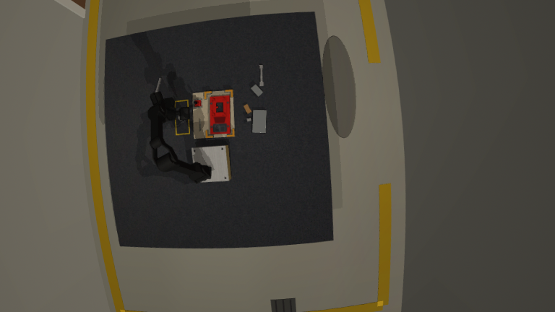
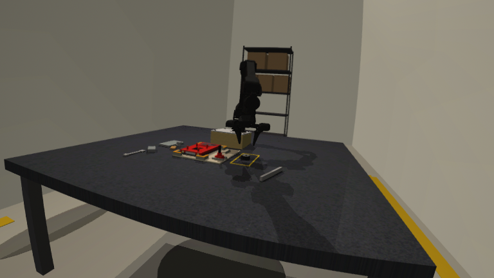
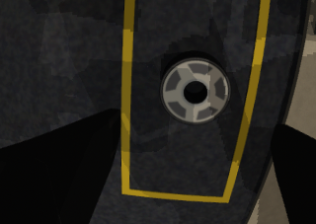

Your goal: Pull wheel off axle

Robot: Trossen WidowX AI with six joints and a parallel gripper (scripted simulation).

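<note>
The wheel (image 2: 245,157) (image 3: 184,88), black with a grey spoked face, lies flat inside the marked area, a yellow outline (image 1: 182,133) (image 2: 239,164) (image 3: 126,86) on the table. In the wrist view it is nearer the right line and crosses no line. My gripper (image 2: 247,144) (image 3: 199,128) is open and empty above the wheel, with a visible gap between the fingertips and the wheel. The upright axle (image 2: 219,150), a black peg on a red base, stands bare on the beige board. In the top view the arm partly covers the marked area.
The beige board (image 1: 199,131) with a red plate (image 1: 220,119) (image 2: 200,148) lies beside the marked area. A box with a pale top (image 1: 219,161) (image 2: 229,140) is near the arm's base. A grey bar (image 2: 271,174), a wrench (image 1: 261,74) and a grey block (image 1: 259,121) lie further out.
</note>
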